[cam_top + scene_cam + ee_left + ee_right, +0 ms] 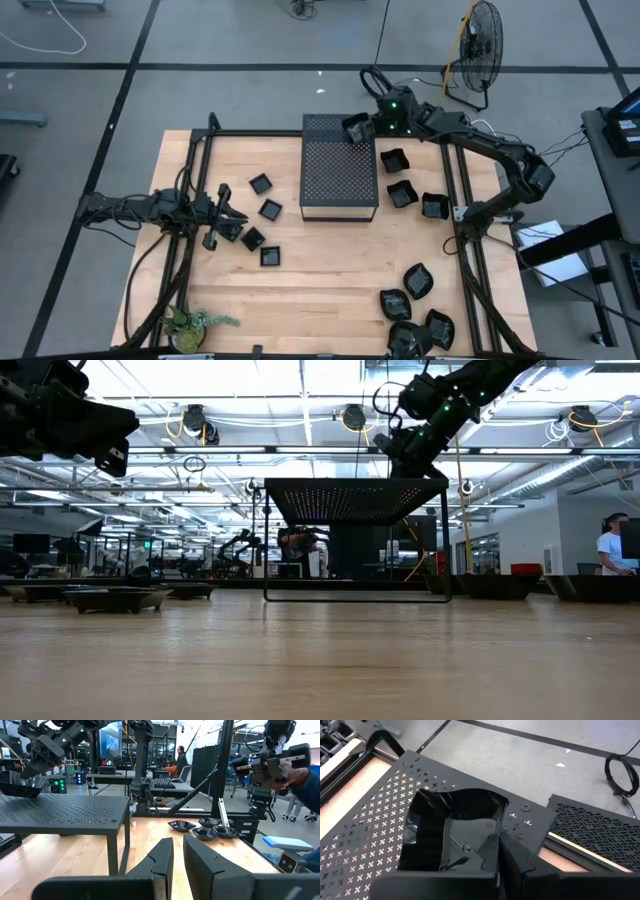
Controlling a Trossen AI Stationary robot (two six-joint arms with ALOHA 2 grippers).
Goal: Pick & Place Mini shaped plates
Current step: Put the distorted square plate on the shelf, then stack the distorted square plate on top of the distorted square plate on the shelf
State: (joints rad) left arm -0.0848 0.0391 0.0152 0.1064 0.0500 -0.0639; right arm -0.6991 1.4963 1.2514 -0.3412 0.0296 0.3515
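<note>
My right gripper (366,127) is shut on one mini shaped plate (452,835), a glossy black angular dish, over the far right corner of the black perforated box (339,168). Other mini plates lie flat on the table. Square ones (260,184) lie left of the box, a few (401,192) right of it, and leaf-shaped ones (418,281) at the near right. My left gripper (222,215) waits at the table's left beside the square plates. Its fingers (162,860) stand a narrow gap apart with nothing between them. My right gripper pinches the plate's rim (492,842) on the side toward the table's right, one finger over the dish's hollow and one outside it. The fingers slant down from the table's far right. The plate sits low over the box's top (60,812); whether it touches, I cannot tell.
A small green plant (190,322) stands at the near left edge. Black frame rails (470,230) run along both sides of the table. A fan (480,45) stands on the floor behind. A person's hand (295,772) holds a device beyond the table's right.
</note>
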